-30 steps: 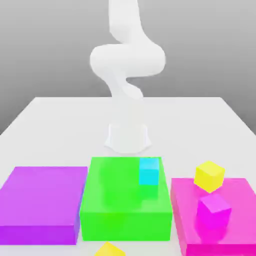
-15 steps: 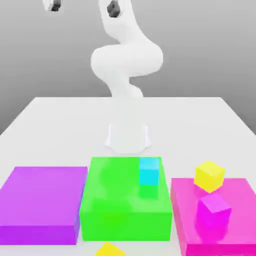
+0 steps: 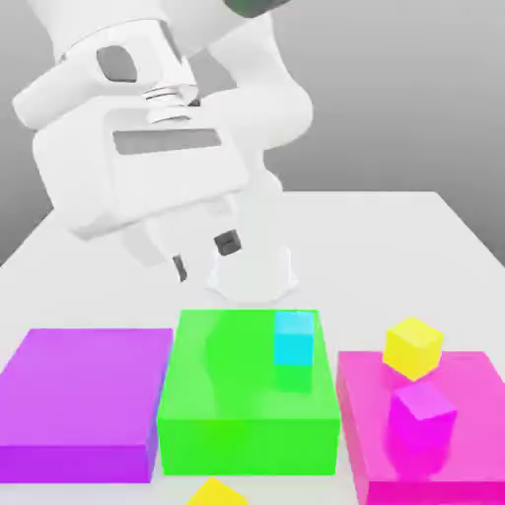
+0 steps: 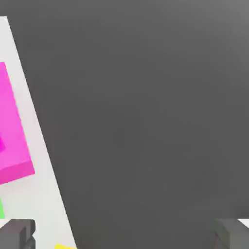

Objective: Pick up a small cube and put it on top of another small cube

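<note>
Grey emptiness is surrounding my white desk [image 3: 118,217]. I am holding my hand [image 3: 204,255] wide and empty above the desk, nearer the exterior camera than the green block [image 3: 237,414]. On that block the cyan cube [image 3: 294,338] is sitting; a yellow cube [image 3: 413,347] seems to be resting at the pink block [image 3: 464,434]'s far edge.

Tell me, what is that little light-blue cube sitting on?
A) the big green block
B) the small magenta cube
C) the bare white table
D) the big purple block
A: in the exterior view the cyan cube rests on the top face of the green block, near its far corner on the exterior view's right.
</note>
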Controlling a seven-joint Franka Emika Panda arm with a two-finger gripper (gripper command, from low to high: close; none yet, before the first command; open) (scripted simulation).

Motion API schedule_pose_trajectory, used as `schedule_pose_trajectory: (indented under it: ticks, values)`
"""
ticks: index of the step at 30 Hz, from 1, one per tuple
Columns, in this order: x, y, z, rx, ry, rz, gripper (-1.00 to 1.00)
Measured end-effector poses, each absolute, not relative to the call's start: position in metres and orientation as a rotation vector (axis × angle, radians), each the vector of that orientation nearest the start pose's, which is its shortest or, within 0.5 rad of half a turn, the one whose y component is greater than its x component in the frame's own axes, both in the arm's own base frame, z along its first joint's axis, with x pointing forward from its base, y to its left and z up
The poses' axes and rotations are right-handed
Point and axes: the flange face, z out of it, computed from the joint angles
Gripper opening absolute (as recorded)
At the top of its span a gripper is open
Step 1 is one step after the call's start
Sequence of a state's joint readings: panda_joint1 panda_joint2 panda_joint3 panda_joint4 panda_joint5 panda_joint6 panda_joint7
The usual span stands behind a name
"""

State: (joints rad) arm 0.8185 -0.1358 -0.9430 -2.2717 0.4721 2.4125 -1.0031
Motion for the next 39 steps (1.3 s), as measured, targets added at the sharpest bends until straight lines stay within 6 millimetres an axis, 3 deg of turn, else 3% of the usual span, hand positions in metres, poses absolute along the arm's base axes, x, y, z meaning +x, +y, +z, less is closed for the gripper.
schedule_pose_trajectory:
  ticks: [14, 22, 29, 33, 34, 39]
  values:
    - [0.536, -0.042, 0.283, -2.533, -1.532, -0.345, 0.0]
    - [0.532, -0.037, 0.23, -2.328, -1.976, -0.183, 0.0]
    - [0.528, -0.04, 0.2, -2.074, -2.343, -0.029, 0.0]
    - [0.529, -0.041, 0.154, -2.027, -2.402, -0.005, 0.0]
    - [0.529, -0.041, 0.14, -2.024, -2.404, -0.003, -1.0]
    - [0.529, -0.041, 0.14, -2.024, -2.404, 0.0, -1.0]
